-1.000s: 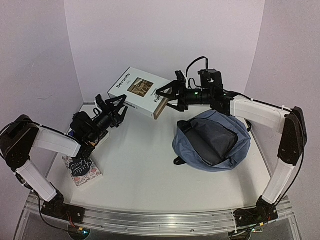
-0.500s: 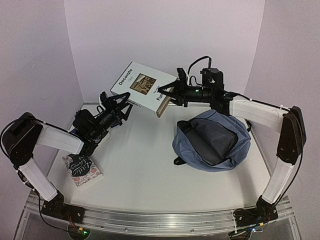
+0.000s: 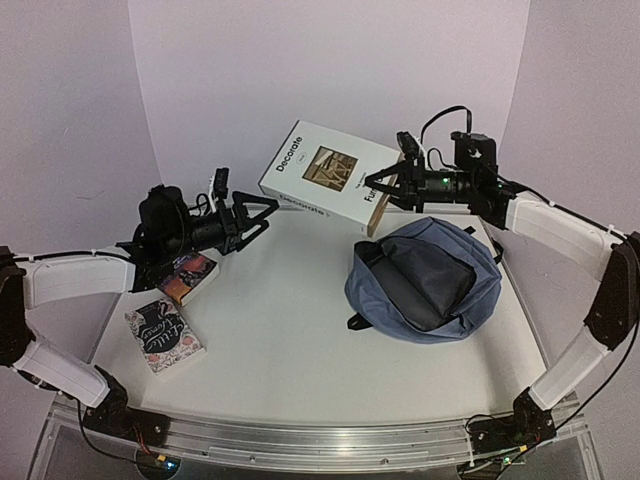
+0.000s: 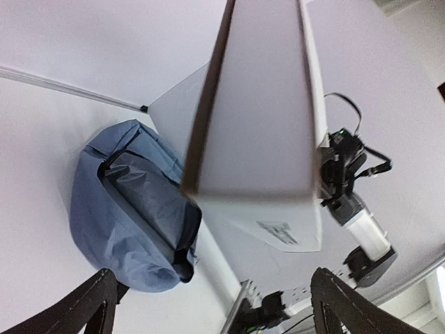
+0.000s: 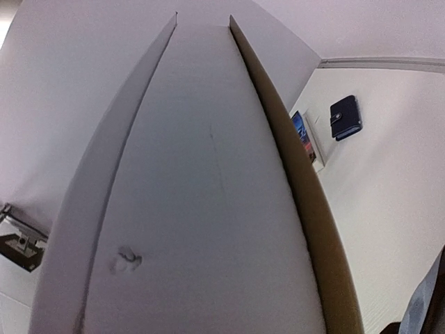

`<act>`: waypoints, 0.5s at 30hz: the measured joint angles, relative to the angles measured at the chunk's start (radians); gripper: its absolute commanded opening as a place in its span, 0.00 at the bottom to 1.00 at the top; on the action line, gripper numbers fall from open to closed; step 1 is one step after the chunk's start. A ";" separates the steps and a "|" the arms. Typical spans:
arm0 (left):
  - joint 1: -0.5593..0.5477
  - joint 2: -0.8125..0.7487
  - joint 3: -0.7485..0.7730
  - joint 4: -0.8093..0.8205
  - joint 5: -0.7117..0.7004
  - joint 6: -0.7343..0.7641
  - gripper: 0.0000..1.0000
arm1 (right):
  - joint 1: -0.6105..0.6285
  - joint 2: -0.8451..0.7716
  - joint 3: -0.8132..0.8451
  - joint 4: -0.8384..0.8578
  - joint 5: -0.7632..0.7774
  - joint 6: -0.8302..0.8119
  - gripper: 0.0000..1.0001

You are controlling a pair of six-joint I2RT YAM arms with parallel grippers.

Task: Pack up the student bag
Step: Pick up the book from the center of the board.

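Observation:
The student bag [image 3: 425,280], slate-blue with black straps, lies on the table at the right, a dark grey panel facing up; it also shows low in the left wrist view as the bag [image 4: 132,209]. A large white book [image 3: 325,180] titled "Decorate" hangs tilted in the air just left of and above the bag. My right gripper [image 3: 385,187] is shut on its right edge. In the right wrist view the book [image 5: 208,195] fills the frame and hides the fingers. My left gripper [image 3: 255,212] stands open and holds nothing, just left of the book [image 4: 257,118].
Two small books lie at the left: an orange-covered one [image 3: 190,277] under the left arm and a dark floral one [image 3: 165,335] nearer the front. The back wall stands close behind the held book. The right arm [image 4: 348,174] shows beyond the book in the left wrist view.
The left gripper opened and let go of the white book. The right gripper closed on the book and carried it right, towards the bag.

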 measured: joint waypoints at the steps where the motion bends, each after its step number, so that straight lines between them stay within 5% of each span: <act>1: 0.000 -0.001 0.046 -0.089 0.030 0.058 1.00 | 0.001 -0.020 -0.009 -0.019 -0.018 -0.018 0.16; 9: 0.006 -0.003 0.168 -0.498 0.275 0.354 1.00 | 0.003 -0.099 -0.103 -0.168 -0.110 -0.167 0.15; 15: 0.007 -0.007 0.168 -0.560 0.425 0.389 0.98 | 0.008 -0.099 -0.133 -0.324 -0.164 -0.278 0.15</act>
